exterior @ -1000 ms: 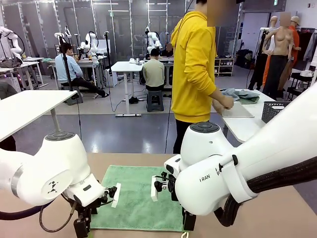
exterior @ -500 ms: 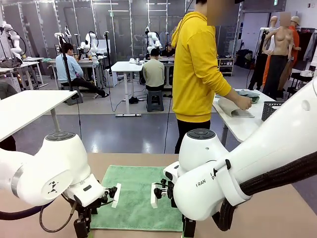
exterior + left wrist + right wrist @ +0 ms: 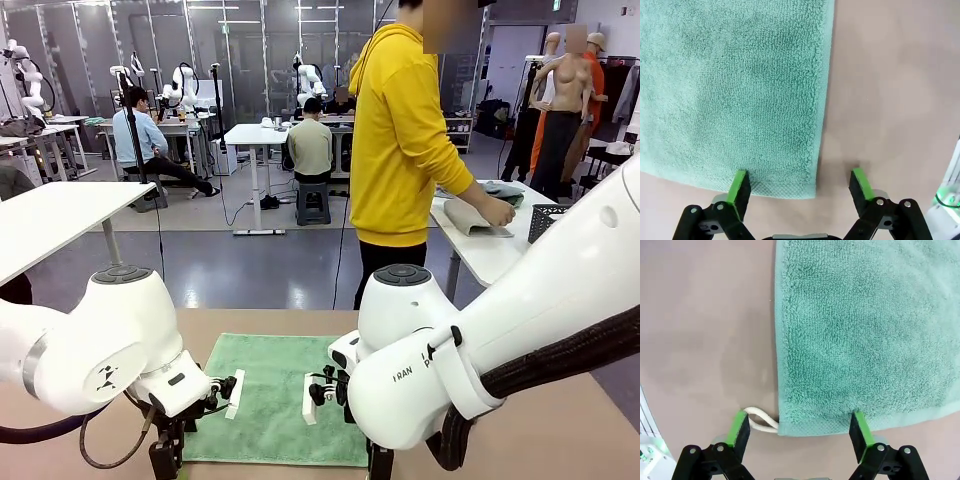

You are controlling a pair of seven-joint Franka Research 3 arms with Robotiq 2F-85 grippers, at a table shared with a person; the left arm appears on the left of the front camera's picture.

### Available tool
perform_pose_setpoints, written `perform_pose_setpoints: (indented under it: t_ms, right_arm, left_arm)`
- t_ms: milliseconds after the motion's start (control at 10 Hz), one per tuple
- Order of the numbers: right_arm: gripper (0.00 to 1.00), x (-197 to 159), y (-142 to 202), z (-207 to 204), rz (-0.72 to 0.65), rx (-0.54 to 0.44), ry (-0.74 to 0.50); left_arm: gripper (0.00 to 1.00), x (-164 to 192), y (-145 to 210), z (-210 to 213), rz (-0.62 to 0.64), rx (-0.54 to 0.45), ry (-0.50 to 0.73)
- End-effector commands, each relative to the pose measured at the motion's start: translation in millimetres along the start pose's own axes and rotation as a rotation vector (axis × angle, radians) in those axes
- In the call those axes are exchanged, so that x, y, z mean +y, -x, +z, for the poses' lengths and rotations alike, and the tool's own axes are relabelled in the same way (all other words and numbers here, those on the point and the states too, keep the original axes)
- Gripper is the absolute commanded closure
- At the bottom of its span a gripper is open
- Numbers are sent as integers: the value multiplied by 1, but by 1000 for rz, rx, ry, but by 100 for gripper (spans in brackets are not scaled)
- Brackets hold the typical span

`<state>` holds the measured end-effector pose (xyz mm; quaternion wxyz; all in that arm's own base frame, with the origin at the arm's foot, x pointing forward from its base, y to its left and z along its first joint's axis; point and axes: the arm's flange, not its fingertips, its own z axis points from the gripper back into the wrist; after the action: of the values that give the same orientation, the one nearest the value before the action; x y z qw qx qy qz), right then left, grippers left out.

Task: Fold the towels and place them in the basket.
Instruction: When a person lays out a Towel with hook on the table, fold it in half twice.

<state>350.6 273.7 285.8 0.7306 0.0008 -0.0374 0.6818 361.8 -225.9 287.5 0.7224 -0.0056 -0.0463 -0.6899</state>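
Left gripper (image 3: pixel 800 186) pointing down, fingers released, straddling green towel (image 3: pixel 735 90) corner; cloth runs toward 11 o'clock. Right gripper (image 3: pixel 800 426) same, cloth toward 1 o'clock.

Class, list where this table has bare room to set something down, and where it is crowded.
Free: the strip between the green towel and the far edge of the table; also bare table outside each side edge of the towel. Crowded: the towel's near corners, straddled by the open left gripper and open right gripper, a white loop beside the right one.
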Motion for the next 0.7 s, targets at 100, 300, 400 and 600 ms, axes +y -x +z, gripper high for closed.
perform_pose_setpoints:
  t_ms: [100, 300, 400, 600]
  right_arm:
    - [0, 2, 0, -1, -65, -1, 18]
    - [0, 0, 0, 0, -3, 0, 0]
    - [0, 0, 0, 0, -3, 0, 0]
    - [0, 0, 0, 0, -3, 0, 0]
  left_arm:
    - [0, 0, 0, 0, 0, 0, 0]
    - [0, 0, 0, 0, 0, 0, 0]
    - [0, 0, 0, 0, 0, 0, 0]
    - [0, 0, 0, 0, 0, 0, 0]
